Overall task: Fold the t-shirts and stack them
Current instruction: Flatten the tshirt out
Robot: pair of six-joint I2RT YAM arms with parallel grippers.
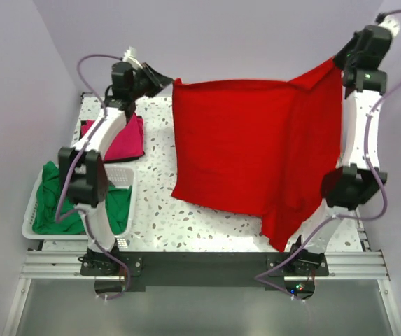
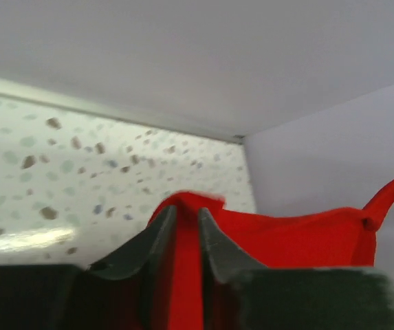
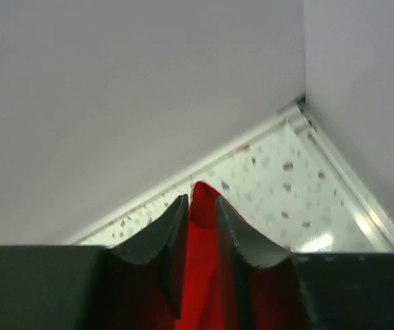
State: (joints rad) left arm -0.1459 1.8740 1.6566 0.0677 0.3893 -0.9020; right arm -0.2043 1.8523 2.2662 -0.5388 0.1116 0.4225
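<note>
Three t-shirts are present, each of soft, plain cloth in one solid colour. The red t-shirt (image 1: 249, 147), the largest, hangs spread as a broad, roughly rectangular sheet between the two arms, above the worktop (image 1: 193, 224). Its upper edge runs nearly straight from the left arm to a raised peak at the right arm, and its right side falls in long vertical folds to a narrower hanging flap near the front edge. The left fingers (image 2: 162, 230), two dark wedge-shaped pads with matte surfaces, are clamped on a bunched ridge of the red cloth. From the left wrist view the taut top edge leads away to a thin strip at the far corner. The right fingers (image 3: 174, 220), of the same form, are pressed together on another ridge of the red cloth, which protrudes just past their tips. The magenta t-shirt (image 1: 123, 143) lies as a flat folded block at the far left of the worktop, partly hidden by the left arm. The green t-shirt (image 1: 50, 189) lies crumpled inside one white plastic basket (image 1: 121, 176) with perforated walls, at the left front. The worktop is one flat white slab with scattered brown and grey speckles.
</note>
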